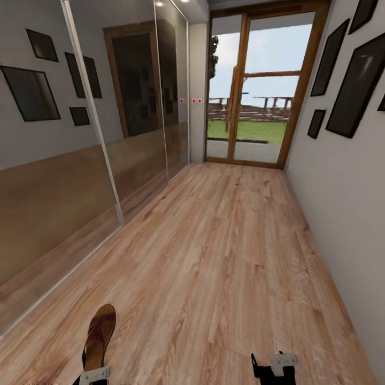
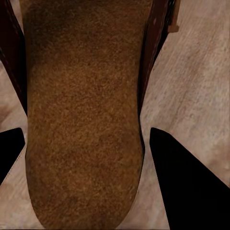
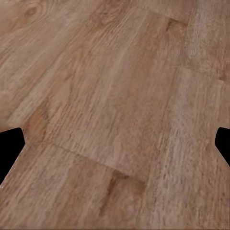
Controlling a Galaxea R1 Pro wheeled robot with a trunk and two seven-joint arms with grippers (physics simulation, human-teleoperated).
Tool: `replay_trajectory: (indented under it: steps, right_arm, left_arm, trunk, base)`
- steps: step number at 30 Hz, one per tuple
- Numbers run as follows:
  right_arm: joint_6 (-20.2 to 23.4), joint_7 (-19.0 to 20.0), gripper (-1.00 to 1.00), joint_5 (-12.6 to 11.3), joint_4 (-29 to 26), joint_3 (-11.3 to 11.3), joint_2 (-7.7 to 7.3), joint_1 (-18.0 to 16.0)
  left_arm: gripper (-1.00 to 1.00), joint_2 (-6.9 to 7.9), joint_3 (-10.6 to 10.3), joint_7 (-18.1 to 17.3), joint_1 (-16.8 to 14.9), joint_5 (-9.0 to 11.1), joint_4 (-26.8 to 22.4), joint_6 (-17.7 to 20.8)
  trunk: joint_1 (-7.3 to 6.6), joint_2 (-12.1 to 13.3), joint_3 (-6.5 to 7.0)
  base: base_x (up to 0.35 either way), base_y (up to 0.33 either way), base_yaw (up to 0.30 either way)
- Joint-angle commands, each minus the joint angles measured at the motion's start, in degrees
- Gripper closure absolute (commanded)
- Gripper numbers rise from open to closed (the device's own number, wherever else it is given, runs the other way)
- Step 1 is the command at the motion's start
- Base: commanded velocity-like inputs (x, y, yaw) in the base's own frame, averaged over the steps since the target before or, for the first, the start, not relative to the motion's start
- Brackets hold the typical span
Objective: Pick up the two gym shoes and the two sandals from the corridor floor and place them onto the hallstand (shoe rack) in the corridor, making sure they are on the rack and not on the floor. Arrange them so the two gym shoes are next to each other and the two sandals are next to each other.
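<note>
Holding one brown sandal between its black fingers, the left gripper sits at the lower left of the head view, the tan footbed lying between the jaws above the corridor floor. The right gripper hangs low at the right with its jaws spread wide over bare planks, gripping nothing. Ahead, the corridor runs between a mirrored wardrobe and a wall hung with dark frames to a glass door.

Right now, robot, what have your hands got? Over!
Left end effector shut on one sandal, carried above corridor floor. Right end effector open, nothing in it. Nothing blocking ahead up to glass door.
</note>
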Motion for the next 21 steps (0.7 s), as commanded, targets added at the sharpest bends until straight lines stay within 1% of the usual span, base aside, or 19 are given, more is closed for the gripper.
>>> replay_trajectory:
  steps: [1,21]
  right_arm:
    - [-0.1,-0.4,-1.00,0.6,0.0,-0.1,0.00,0.0]
    - [-0.1,-0.4,-1.00,0.6,0.0,0.0,0.08,0.0]
  left_arm:
    - [1.00,0.02,0.3,0.1,-0.1,-0.5,0.2,-0.2]
    - [1.00,0.07,0.4,0.0,-0.1,-0.6,0.4,-0.2]
  trunk:
    - [-0.01,0.0,-0.05]
    - [-0.01,0.0,-0.05]
  base:
    - [0.043,0.000,0.273]
    - [0.003,0.000,0.277]
